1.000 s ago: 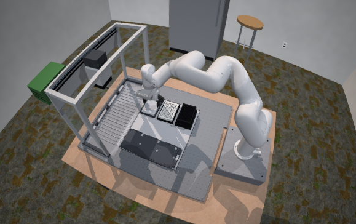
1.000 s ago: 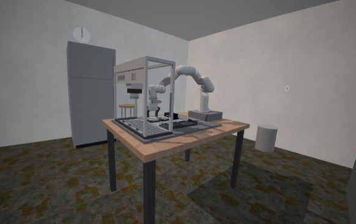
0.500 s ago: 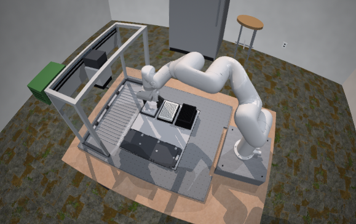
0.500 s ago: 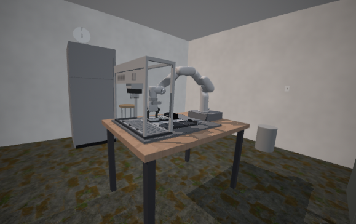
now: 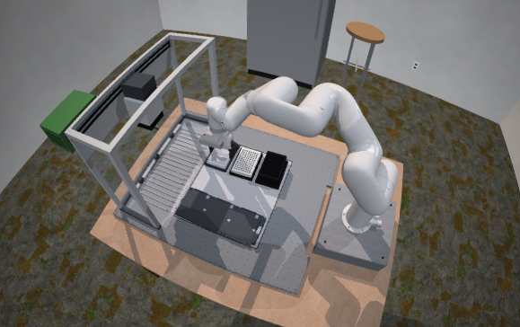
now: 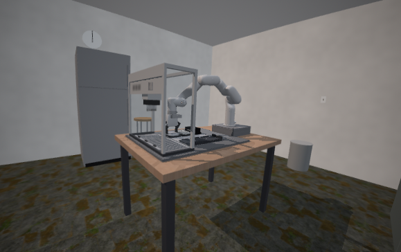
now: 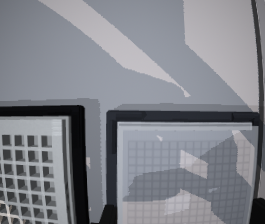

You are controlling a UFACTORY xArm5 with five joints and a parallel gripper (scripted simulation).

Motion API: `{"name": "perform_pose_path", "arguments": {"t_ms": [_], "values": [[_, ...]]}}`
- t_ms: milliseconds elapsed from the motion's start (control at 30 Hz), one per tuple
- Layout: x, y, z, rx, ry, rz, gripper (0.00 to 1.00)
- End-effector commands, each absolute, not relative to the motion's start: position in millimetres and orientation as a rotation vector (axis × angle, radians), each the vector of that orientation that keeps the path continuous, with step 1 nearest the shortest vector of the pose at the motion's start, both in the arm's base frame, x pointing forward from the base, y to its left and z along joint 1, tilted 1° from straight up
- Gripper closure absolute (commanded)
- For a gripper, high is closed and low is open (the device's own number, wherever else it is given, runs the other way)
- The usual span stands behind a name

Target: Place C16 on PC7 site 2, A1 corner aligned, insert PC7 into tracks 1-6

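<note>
C16, a pale translucent 384-well plate, lies flat in its dark nest S3. My gripper is open over S3, one fingertip beside each long side of C16, low down; contact is not visible. No label text on C16 is readable. C15, a white 96-well plate, sits in the middle nest. C51, a black block, sits in the nest beyond it. PC7, the dark carrier, lies on the apron in front of the rails with its sites empty.
The apron lies between the nests and the carrier. Track numbers from 8 upward show along its right edge in the wrist view. The instrument's frame stands over the rails, with a dark-topped head hanging at its back.
</note>
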State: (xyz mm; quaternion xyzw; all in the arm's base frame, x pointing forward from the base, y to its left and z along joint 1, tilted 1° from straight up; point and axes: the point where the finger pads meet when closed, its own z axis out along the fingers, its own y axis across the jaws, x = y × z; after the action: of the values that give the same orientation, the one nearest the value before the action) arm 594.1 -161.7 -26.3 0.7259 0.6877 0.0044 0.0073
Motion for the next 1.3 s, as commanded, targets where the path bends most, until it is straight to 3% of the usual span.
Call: {"name": "perform_pose_path", "arguments": {"t_ms": [0, 267, 300, 1267], "values": [[595.7, -162.2, -24.3, 2.267, 2.148, 0.018, 0.0], [595.7, -162.2, -24.3, 2.267, 2.148, 0.018, 0.0], [595.7, -162.2, -23.7, 2.267, 2.148, 0.018, 1.0], [595.7, -162.2, -23.7, 2.267, 2.148, 0.018, 1.0]]}}
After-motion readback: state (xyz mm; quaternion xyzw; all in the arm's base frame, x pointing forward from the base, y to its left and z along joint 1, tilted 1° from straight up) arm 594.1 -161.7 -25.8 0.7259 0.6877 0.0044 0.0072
